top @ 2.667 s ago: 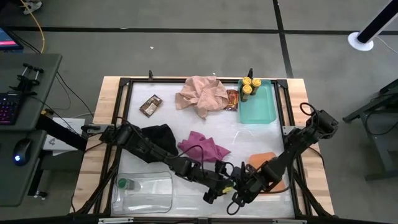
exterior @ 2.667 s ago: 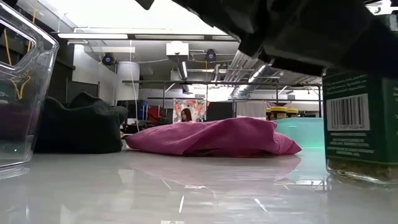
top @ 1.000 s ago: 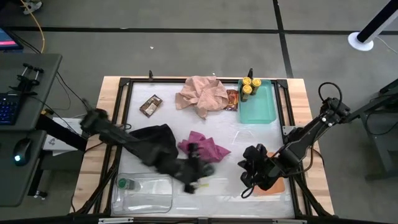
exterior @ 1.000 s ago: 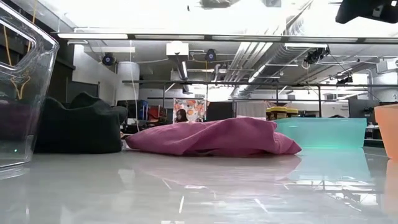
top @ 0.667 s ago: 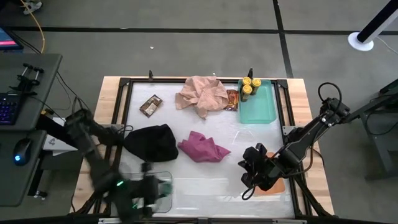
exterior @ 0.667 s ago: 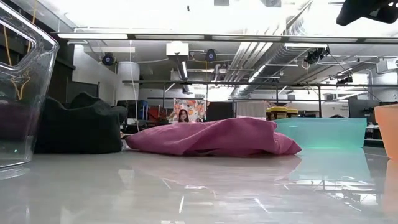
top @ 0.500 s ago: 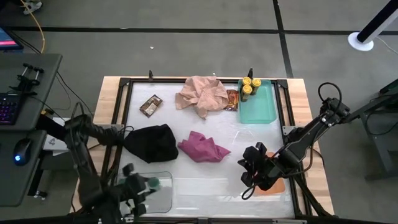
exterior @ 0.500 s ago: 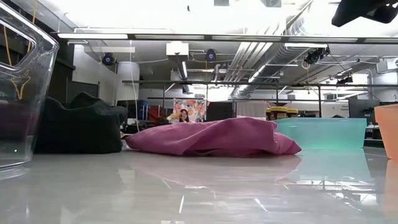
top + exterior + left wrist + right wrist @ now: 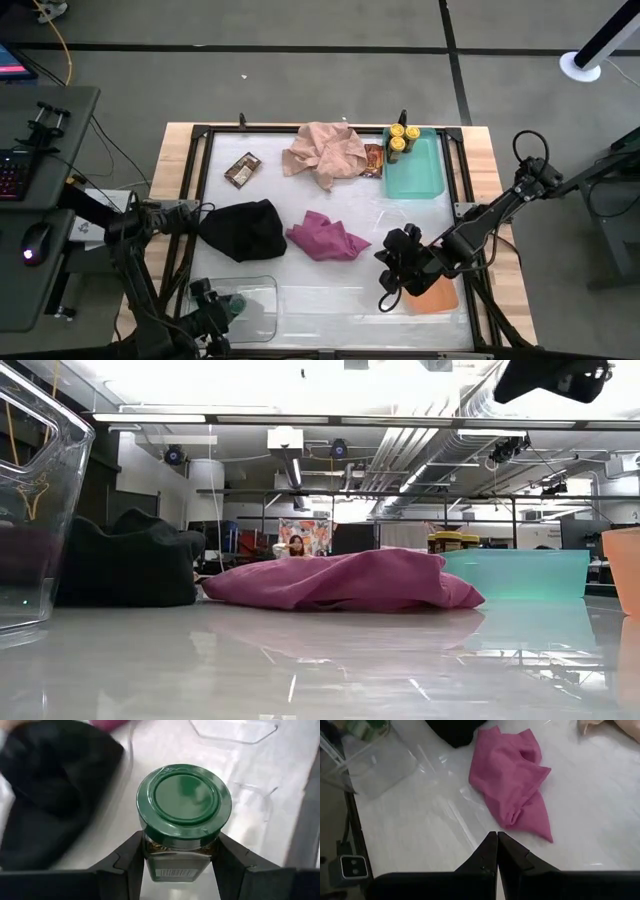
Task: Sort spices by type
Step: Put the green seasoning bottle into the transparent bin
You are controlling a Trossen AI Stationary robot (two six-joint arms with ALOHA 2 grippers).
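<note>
My left gripper (image 9: 228, 308) is shut on a green-lidded spice jar (image 9: 184, 795), which it holds over the clear tray (image 9: 262, 318) at the table's near left corner. My right gripper (image 9: 384, 299) hangs shut and empty above the table, next to the orange tray (image 9: 440, 296). Yellow-lidded jars (image 9: 401, 138) stand in the far end of the teal tray (image 9: 418, 172). One foil packet (image 9: 242, 170) lies at the far left. Another (image 9: 373, 160) lies between the pink cloth (image 9: 325, 150) and the teal tray. My left gripper pinches the jar's glass body (image 9: 177, 854) just below the green lid, one finger (image 9: 131, 861) on each side. The fingers slant down from the table's near left side. The jar's lid faces the wrist camera. I cannot tell whether its base touches the tray.
A black cloth (image 9: 245, 228) and a magenta cloth (image 9: 328, 236) lie mid-table, between the two arms. In the low view the clear tray's wall (image 9: 30, 510) stands at the left and the magenta cloth (image 9: 340, 580) in the middle. Bare white tabletop lies between the clear and orange trays.
My left gripper has swung from the table's near middle toward its left edge and up, carrying the green-lidded jar over the clear tray. Its wrist rolled on the way. It first closed on the jar.
</note>
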